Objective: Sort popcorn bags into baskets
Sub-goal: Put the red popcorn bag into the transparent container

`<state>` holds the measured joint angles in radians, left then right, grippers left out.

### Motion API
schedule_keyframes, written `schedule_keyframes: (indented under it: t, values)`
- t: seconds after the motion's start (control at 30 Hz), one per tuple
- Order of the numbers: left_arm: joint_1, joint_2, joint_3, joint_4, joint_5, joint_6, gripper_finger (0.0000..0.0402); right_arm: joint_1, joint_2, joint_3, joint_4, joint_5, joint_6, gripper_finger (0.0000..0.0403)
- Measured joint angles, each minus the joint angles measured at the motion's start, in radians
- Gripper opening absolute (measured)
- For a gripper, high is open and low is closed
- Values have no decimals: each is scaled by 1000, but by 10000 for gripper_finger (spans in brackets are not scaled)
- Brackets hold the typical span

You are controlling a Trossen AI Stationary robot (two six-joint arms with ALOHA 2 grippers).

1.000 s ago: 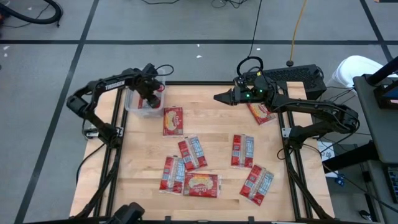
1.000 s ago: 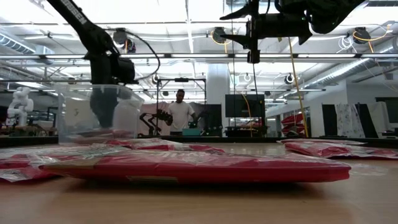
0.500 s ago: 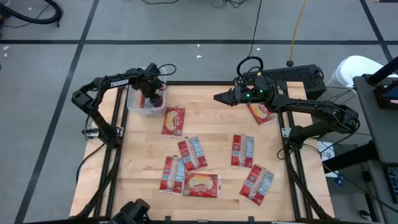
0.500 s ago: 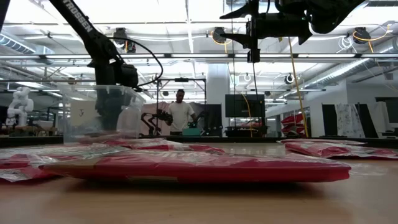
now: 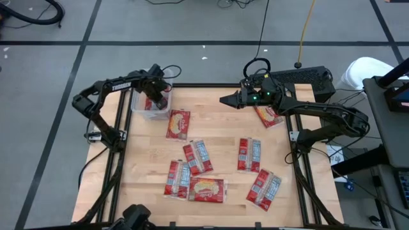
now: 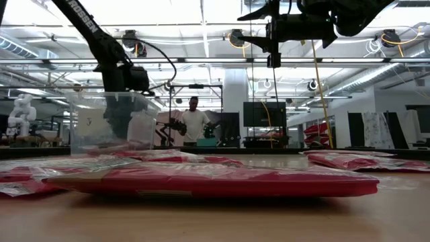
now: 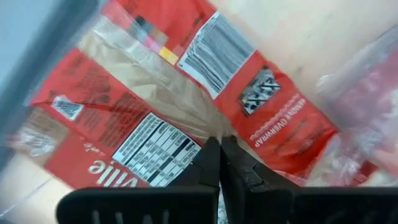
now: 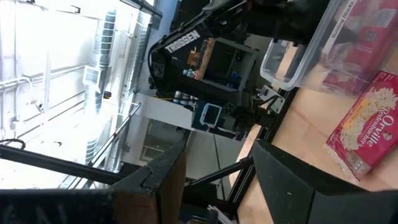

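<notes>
Popcorn bags [image 5: 197, 156] lie scattered flat across the wooden table [image 5: 217, 121], six or so in the open: one [image 5: 178, 124] just beside the basket [image 5: 142, 108], a loose group toward the near edge, and two more toward the right side. One more [image 5: 269, 115] lies under the right arm at the far right corner. The basket, a clear tub at the table's far left corner, has red packets [image 7: 186, 93] in it (their barcode and label panels face up). The left gripper [image 5: 158, 101] hangs inside the tub just above those packets, its fingers [image 7: 211, 165] pressed together on the seam of one. The right gripper [image 5: 225, 101] hovers high over the far middle of the table, jaws spread apart and empty. A person [image 6: 194, 121] stands in the room beyond.
</notes>
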<state>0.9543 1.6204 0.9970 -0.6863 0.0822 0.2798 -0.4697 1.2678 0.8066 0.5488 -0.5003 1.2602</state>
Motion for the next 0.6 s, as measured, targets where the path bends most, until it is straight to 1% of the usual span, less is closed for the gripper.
schedule_keyframes:
  t: [0.5,0.6]
  values:
    - [5,-159,3,-16,-4,-14,1,0,0,0,-8,7,-12,180]
    - [5,-205,3,-26,-4,-13,1,0,0,0,-8,32,-16,180]
